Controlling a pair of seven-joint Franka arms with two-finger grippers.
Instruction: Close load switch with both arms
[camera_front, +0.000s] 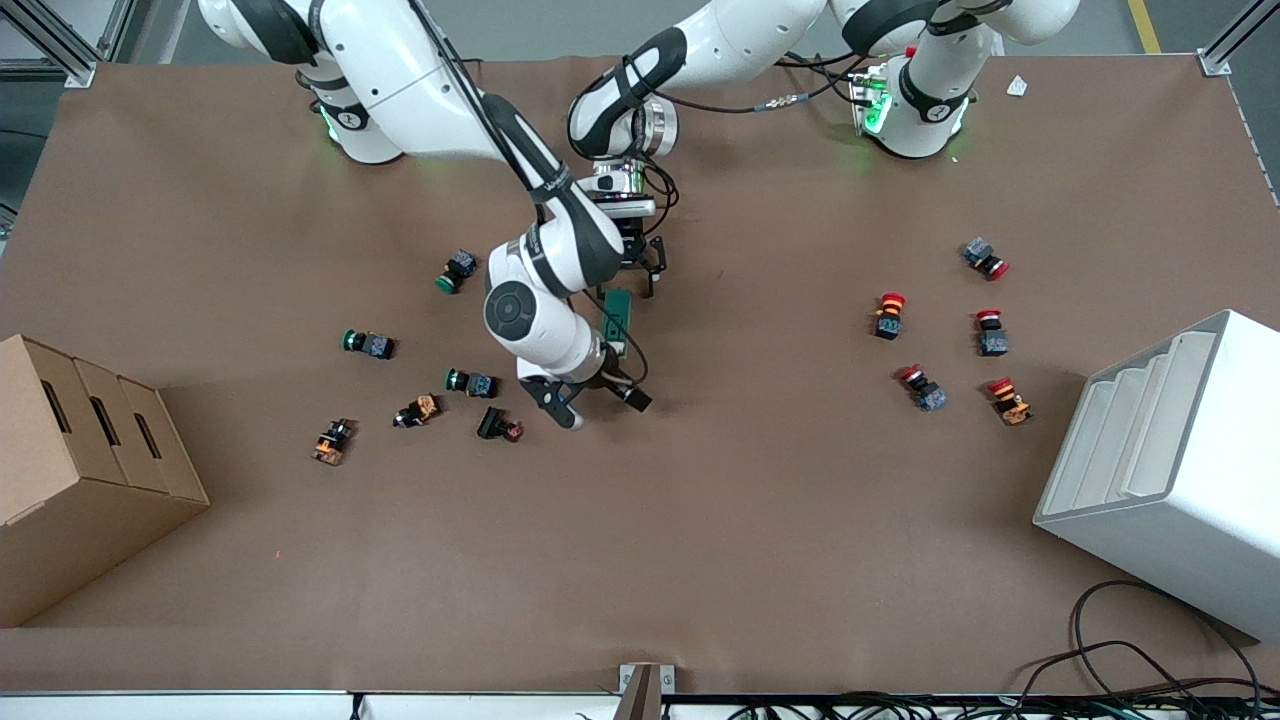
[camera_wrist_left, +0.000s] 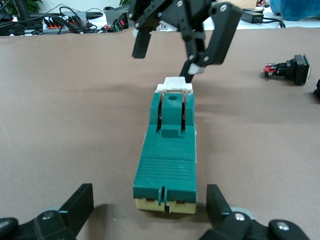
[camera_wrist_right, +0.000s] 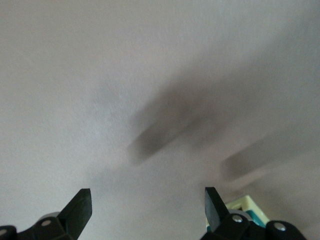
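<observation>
The right gripper (camera_front: 590, 400) hangs with jaws spread wide and released just above the brown bench (camera_front: 760, 520), at the lever end of the load switch (camera_front: 618, 318); the switch lies flat mid-bench, its cream tab (camera_wrist_left: 174, 85) toward that gripper; the left gripper (camera_front: 640, 272) straddles the switch's farther end, jaws released.
</observation>
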